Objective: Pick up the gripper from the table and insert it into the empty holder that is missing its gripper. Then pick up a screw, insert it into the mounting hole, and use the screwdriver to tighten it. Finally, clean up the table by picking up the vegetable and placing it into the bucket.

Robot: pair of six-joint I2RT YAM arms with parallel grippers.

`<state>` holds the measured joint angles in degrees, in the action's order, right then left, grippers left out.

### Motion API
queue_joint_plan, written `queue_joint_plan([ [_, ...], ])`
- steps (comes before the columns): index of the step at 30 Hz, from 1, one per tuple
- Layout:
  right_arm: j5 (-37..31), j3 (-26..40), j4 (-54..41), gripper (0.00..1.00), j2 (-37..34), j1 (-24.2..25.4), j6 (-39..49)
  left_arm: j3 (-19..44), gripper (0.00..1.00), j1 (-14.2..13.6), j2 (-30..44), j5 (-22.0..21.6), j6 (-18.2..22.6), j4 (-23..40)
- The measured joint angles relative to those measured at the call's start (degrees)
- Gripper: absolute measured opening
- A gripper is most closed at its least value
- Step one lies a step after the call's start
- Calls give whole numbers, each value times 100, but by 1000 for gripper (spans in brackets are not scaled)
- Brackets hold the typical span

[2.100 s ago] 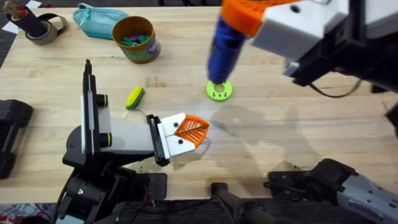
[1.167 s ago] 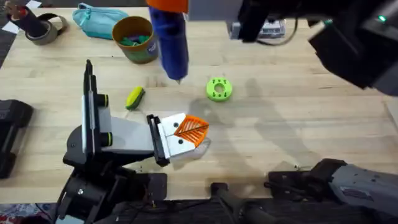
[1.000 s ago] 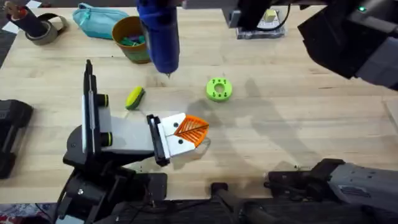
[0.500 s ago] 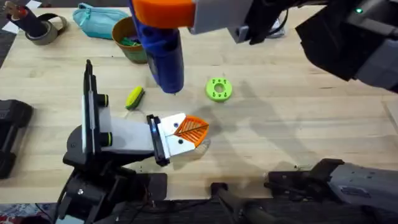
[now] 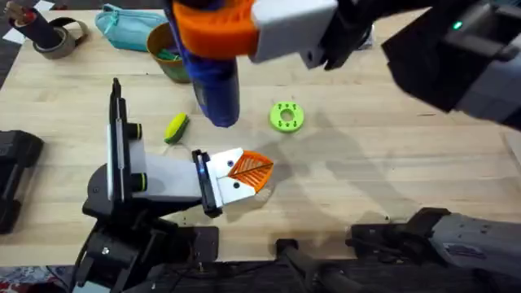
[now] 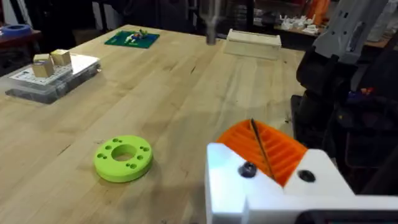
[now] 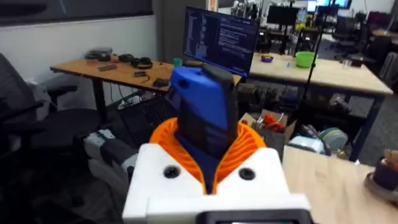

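High over the table's far middle, my right gripper (image 5: 210,31) (image 7: 208,134) is shut on the blue screwdriver (image 5: 216,85) (image 7: 202,115). The tool's tip points down between the vegetable (image 5: 175,128) and the green disc. Below it, my left gripper (image 5: 269,168) (image 6: 254,127) rests near the table, shut and empty. The orange latticed gripper (image 5: 251,171) (image 6: 283,155) sits in its white holder (image 5: 221,172) (image 6: 273,190). Whether a screw sits in the mounting hole (image 6: 247,169) I cannot tell. The right arm partly covers the bucket (image 5: 167,53) at the back.
A green round disc (image 5: 286,116) (image 6: 123,157) lies right of the screwdriver tip. A teal pouch (image 5: 122,24) and a tape roll (image 5: 50,34) sit at the back left. A black block (image 5: 15,175) lies at the left edge. Bare wood lies to the right.
My right arm carried the screwdriver left from over the green disc to above the space between vegetable and disc, then nearer the holder. The left arm stayed still.
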<state>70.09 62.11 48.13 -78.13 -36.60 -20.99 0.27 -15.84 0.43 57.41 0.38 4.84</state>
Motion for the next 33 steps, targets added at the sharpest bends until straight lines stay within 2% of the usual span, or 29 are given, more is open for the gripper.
queue_joint_plan([
  [8,-119,-529,248,37,2,-155,-24,0,13,0,-2,0,0,0],
  [20,-214,-594,366,38,2,-188,-179,0,13,0,-2,0,0,0],
  [33,-278,-1190,1358,40,2,-213,-771,0,13,0,0,0,0,0],
])
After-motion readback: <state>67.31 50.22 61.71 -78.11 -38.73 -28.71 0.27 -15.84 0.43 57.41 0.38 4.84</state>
